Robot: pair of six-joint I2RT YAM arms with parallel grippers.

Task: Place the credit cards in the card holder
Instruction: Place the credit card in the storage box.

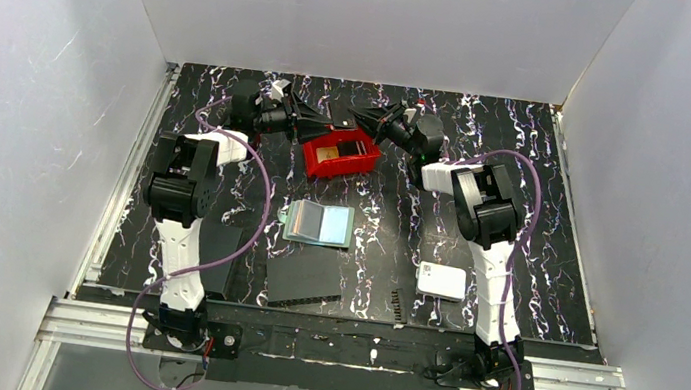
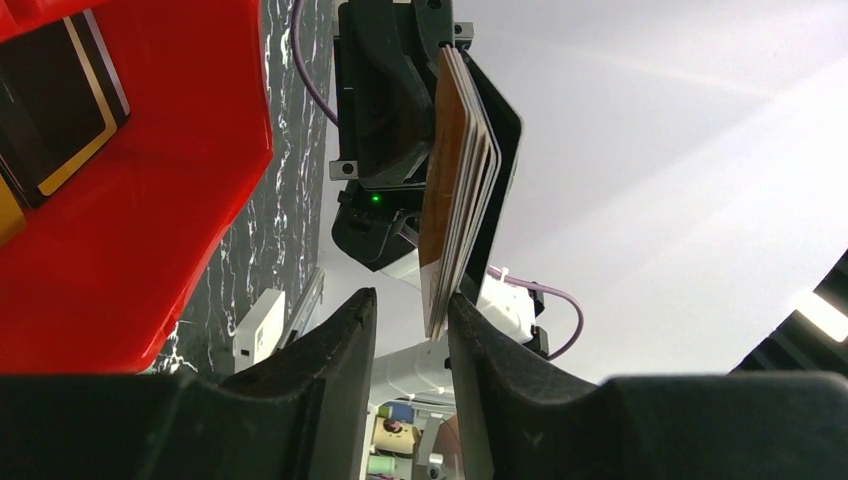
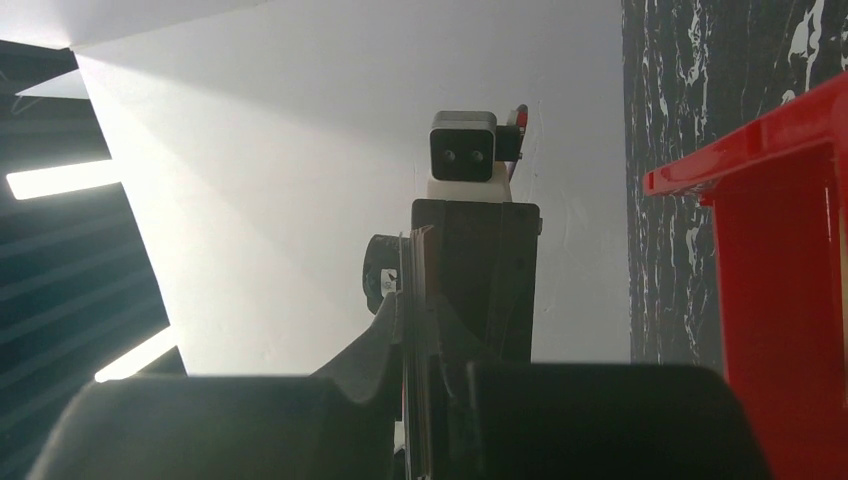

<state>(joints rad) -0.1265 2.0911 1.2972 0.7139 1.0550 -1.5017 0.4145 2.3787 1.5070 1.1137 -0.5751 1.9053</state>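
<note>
Above the red bin [image 1: 353, 167]: both grippers meet at the far side of the desk [image 1: 388, 221], tips facing each other.
Right gripper [image 3: 418, 325]: clamped on a stack of credit cards [image 2: 462, 190], held edge-on; how many cards I cannot tell.
Left gripper [image 2: 410, 335]: narrow but not closed; the free end of the stack sits between its 2 fingers [image 2: 500, 380], right beside 1 of them, with a clear gap to the other.
Card holder [image 1: 319, 222]: lying open on the desk, well apart from both grippers, on the side toward the arm bases, between the 2 arms.
Bin and left gripper: the bin's red wall is close beside this gripper.
White box [image 1: 441, 280]: on the desk, well behind the right gripper, near that arm's base.
</note>
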